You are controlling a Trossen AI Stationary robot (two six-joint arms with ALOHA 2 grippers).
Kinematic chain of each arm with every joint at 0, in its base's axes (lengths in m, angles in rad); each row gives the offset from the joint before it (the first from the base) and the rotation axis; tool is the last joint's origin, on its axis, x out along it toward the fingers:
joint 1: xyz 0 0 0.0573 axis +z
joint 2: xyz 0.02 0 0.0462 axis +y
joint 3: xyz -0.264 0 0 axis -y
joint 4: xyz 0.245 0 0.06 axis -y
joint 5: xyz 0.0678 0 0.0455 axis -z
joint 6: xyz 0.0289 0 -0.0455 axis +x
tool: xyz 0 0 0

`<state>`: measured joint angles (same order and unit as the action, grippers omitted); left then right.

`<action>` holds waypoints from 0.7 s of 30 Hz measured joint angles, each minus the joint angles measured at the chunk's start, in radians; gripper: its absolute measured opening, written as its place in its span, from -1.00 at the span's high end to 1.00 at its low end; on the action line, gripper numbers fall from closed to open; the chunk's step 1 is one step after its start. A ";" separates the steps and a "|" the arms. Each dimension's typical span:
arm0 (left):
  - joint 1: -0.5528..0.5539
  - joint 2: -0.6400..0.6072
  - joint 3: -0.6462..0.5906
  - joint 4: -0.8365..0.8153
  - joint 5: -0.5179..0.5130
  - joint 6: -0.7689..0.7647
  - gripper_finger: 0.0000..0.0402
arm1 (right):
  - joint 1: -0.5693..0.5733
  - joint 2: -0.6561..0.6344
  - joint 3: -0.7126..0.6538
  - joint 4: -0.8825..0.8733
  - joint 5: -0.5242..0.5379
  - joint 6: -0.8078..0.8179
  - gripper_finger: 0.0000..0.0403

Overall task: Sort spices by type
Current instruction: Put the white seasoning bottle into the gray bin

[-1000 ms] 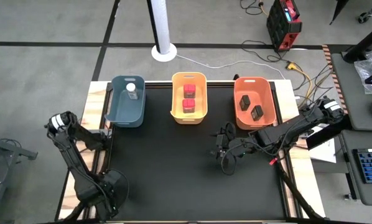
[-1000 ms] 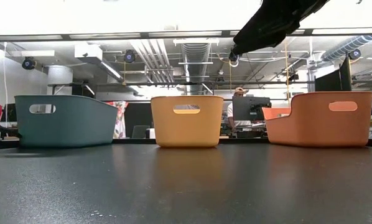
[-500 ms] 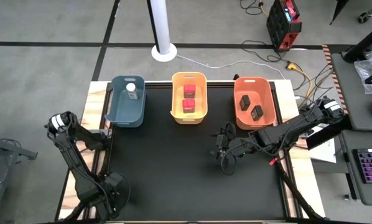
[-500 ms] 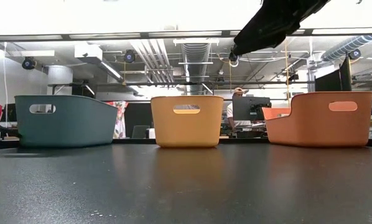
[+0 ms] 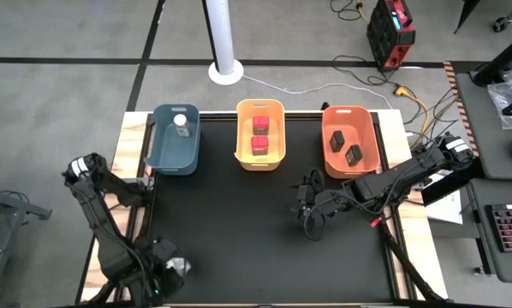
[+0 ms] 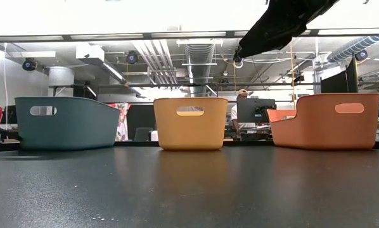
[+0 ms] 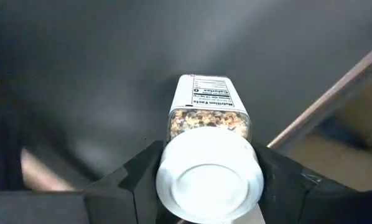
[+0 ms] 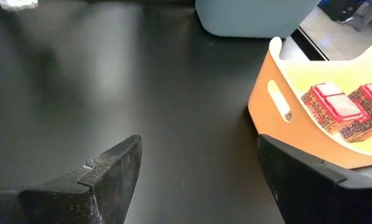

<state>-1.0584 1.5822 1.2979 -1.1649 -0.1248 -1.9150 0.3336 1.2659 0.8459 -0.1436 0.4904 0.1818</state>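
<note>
Hidden or unclear: the left gripper (image 5: pixel 172 267) sits at the near left corner of the table (image 5: pixel 239 231), partly cut by the picture's lower edge in the high view, so only a pale spot shows there. The low view shows none of the jars, since the bin walls hide them.
White-lidded jar in hand: in the left wrist view a jar with a white round lid (image 7: pixel 209 171) lies between the left gripper's two fingers (image 7: pixel 142 171), lid toward the camera, label end pointing away over the dark mat. Both fingers sit against the lid's sides; whether they press it firmly cannot be told.
Left gripper state: fingers part-way spread around the white-lidded jar.
Second white-lidded jar: stands in the blue bin (image 5: pixel 172 152) near its far end (image 5: pixel 181 123).
Red-lidded jars: two (image 5: pixel 260 133) lie in the yellow bin (image 5: pixel 241 154), one behind the other; the right wrist view shows them side by side (image 8: pixel 344 109) on the bin's floor.
Dark jars: two (image 5: pixel 347 147) in the orange bin (image 5: pixel 331 162).
Right gripper: hangs above the mat (image 5: pixel 312 205), just in front of the orange bin, fingers (image 8: pixel 99 180) spread wide with nothing between them.
Right arm in low view: only a dark part of it (image 6: pixel 284 22) enters from the top.
Background: a person (image 6: pixel 242 107) sits at a monitor well behind the table.
</note>
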 joint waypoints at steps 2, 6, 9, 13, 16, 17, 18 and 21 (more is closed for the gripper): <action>0.025 0.000 0.084 -0.072 -0.101 0.069 0.07 | 0.000 0.000 0.000 0.000 0.000 -0.001 -0.54; 0.086 0.010 0.264 -0.241 -0.296 0.251 0.07 | 0.000 0.000 0.000 0.000 0.000 -0.017 -0.54; 0.153 0.018 0.382 -0.404 -0.434 0.369 0.07 | 0.000 0.000 0.000 0.000 0.000 -0.023 -0.51; 0.281 0.002 0.465 -0.390 -0.543 0.614 0.07 | 0.000 0.000 0.000 -0.002 0.000 -0.027 -0.50; 0.418 -0.008 0.499 -0.407 -0.543 0.777 0.07 | 0.000 0.000 0.000 -0.024 0.000 -0.027 -0.52; 0.458 -0.012 0.502 -0.407 -0.545 0.831 0.07 | 0.000 0.000 0.000 -0.032 -0.001 -0.026 -0.53; 0.510 -0.014 0.503 -0.407 -0.549 0.879 0.07 | 0.000 0.000 0.000 -0.041 -0.003 -0.026 -0.54; 0.655 -0.029 0.499 -0.406 -0.536 1.017 0.07 | 0.000 0.000 0.000 -0.064 -0.026 -0.022 -0.54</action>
<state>-0.4030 1.5533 1.7964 -1.5711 -0.6612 -0.8978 0.3335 1.2659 0.8459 -0.2078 0.4644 0.1602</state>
